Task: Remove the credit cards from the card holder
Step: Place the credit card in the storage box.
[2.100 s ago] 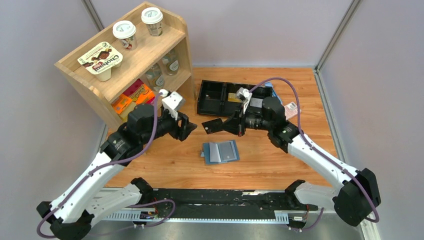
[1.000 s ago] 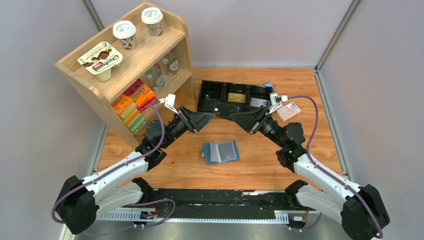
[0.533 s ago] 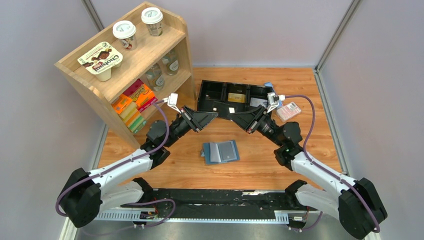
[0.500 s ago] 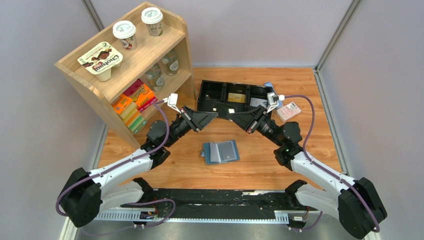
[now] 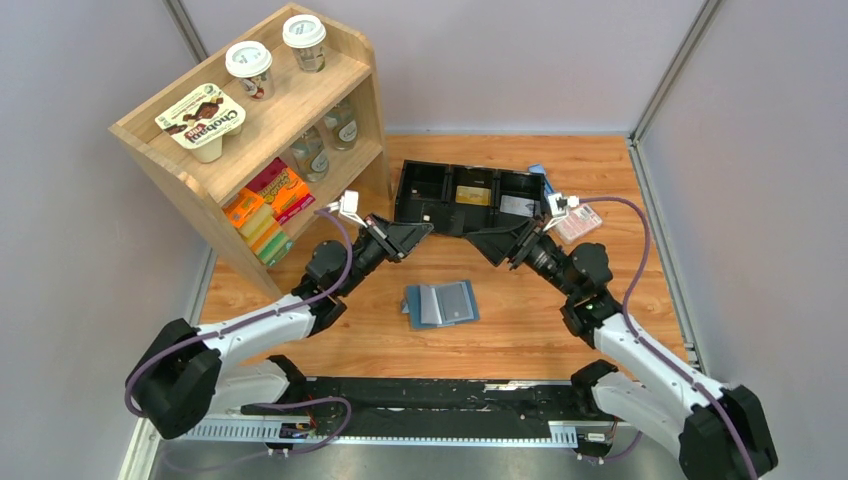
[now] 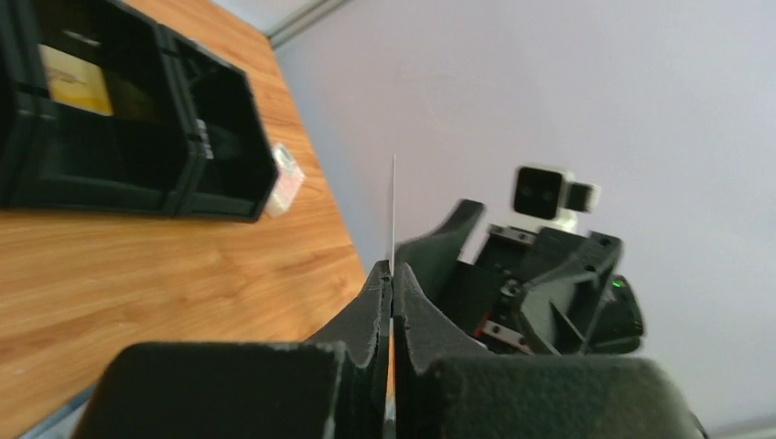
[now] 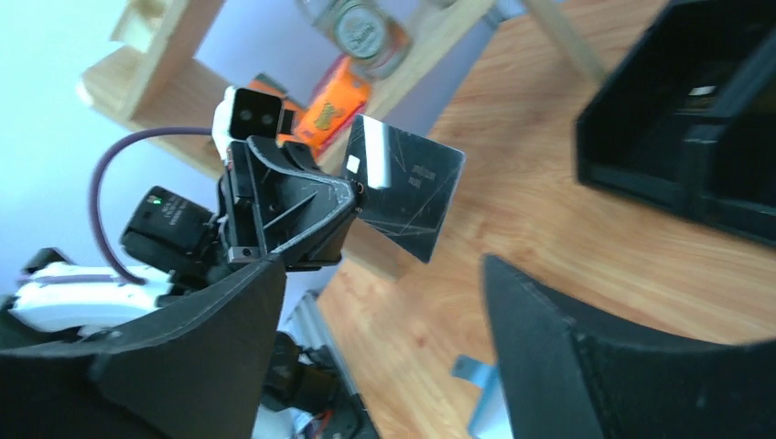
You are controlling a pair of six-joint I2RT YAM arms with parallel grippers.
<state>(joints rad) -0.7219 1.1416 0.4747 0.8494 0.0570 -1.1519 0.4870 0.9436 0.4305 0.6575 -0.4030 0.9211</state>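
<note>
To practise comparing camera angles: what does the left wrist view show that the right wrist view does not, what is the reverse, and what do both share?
Only the left wrist view: the credit card edge-on, a thin line pinched in the shut left gripper; the gold card in the black tray; the pink-white packet.
Only the right wrist view: the card's flat black face, the wooden shelf with orange packets, a blue corner of the card holder.
Both: card, tray, wooden table, left gripper, open right gripper.
</note>
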